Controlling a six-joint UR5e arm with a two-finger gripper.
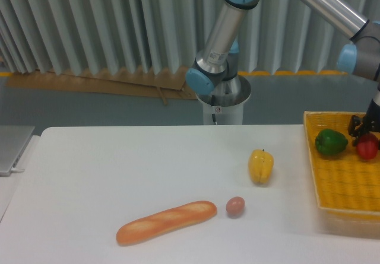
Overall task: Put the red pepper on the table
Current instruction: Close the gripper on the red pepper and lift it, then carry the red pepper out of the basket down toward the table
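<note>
At far right, your view showed:
Pepper: the red pepper (367, 149) sat in the yellow basket (341, 184), directly beneath the gripper (363, 131)
Fingers: whether they had clamped, you could not tell

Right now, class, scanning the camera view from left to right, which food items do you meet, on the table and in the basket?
Baguette → egg → yellow bell pepper → green bell pepper → red pepper, the last two lying in the yellow woven basket.
</note>
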